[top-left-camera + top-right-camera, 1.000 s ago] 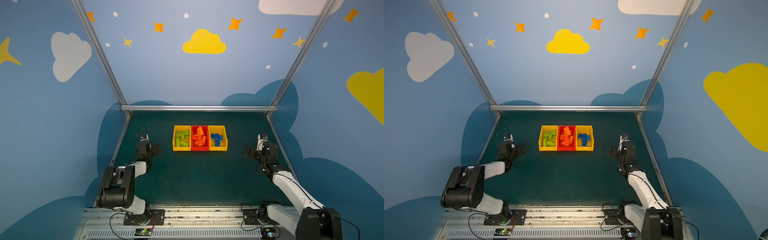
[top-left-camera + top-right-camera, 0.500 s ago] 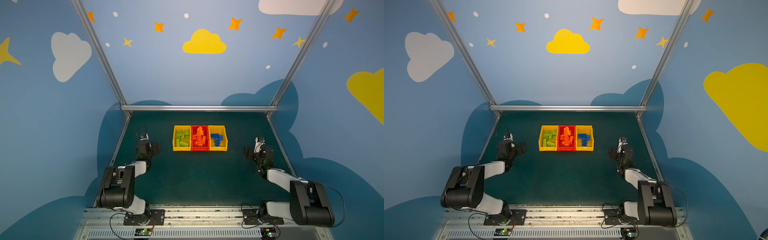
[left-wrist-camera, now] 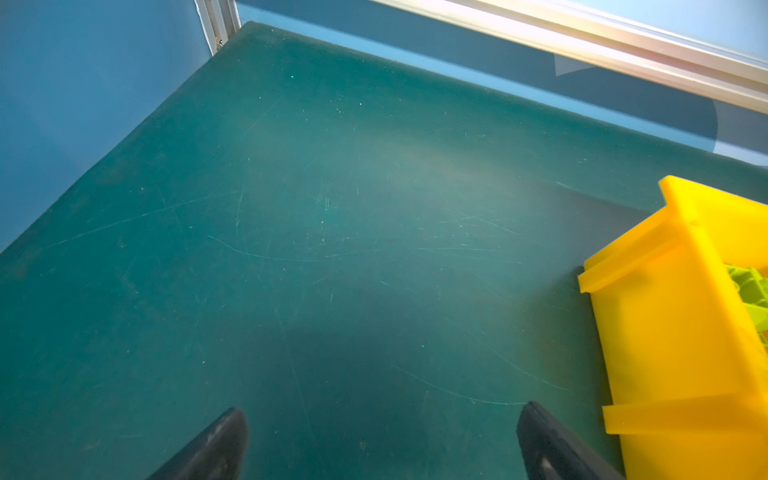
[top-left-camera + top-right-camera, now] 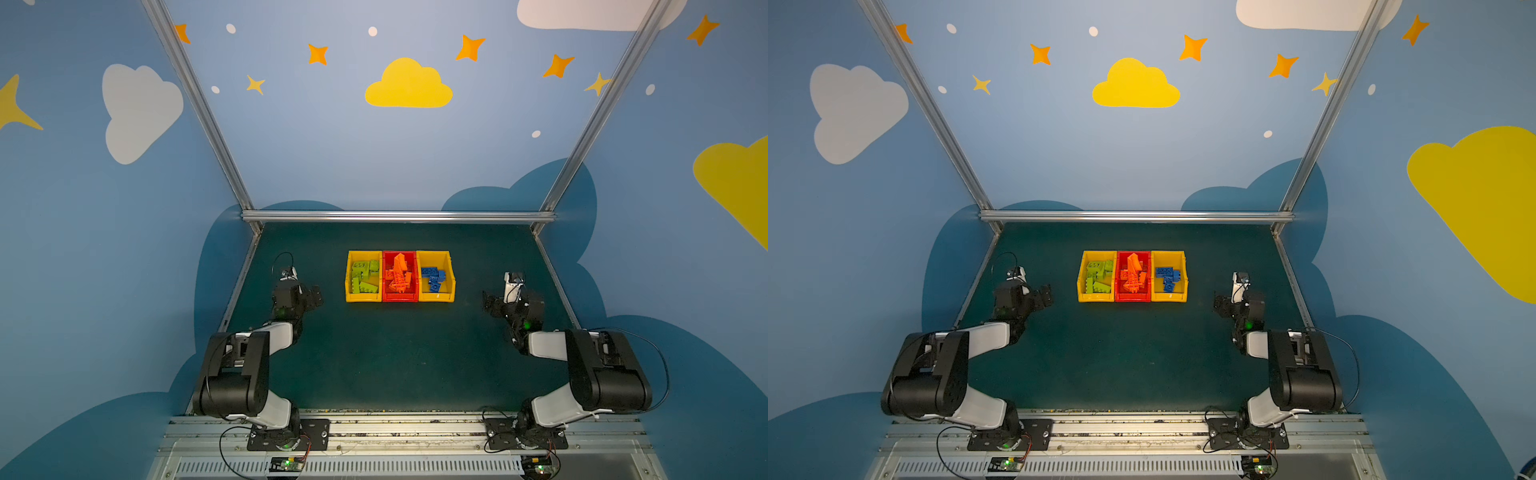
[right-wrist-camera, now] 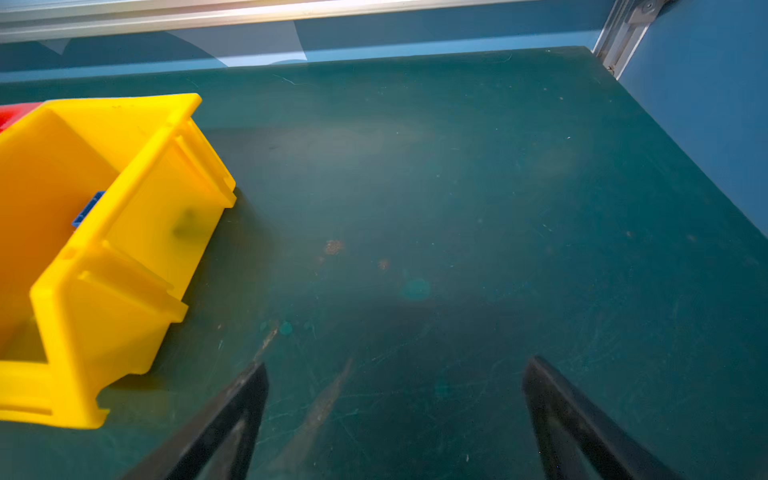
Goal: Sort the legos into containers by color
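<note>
Three containers stand in a row mid-table in both top views. The left yellow bin (image 4: 363, 296) (image 4: 1096, 297) holds green legos (image 4: 362, 275). The red bin (image 4: 400, 297) holds orange legos (image 4: 398, 274), and the right yellow bin (image 4: 436, 297) holds blue legos (image 4: 433, 279). My left gripper (image 4: 313, 296) (image 3: 383, 409) stands open over bare mat left of the bins, with the yellow bin (image 3: 673, 332) and a green lego (image 3: 748, 286) beside it. My right gripper (image 4: 490, 303) (image 5: 398, 362) stands open over bare mat to the right of the yellow bin (image 5: 124, 257), where a blue lego (image 5: 88, 210) shows.
The dark green mat (image 4: 395, 357) is bounded by aluminium frame rails (image 4: 399, 216) at the back and blue walls on both sides. Both arm bases sit on the front rail (image 4: 399, 432). No loose bricks show on the mat.
The right arm has folded back on itself, its big elbow link swinging in close behind the gripper, which stays nearly in place. The left arm has not moved.
</note>
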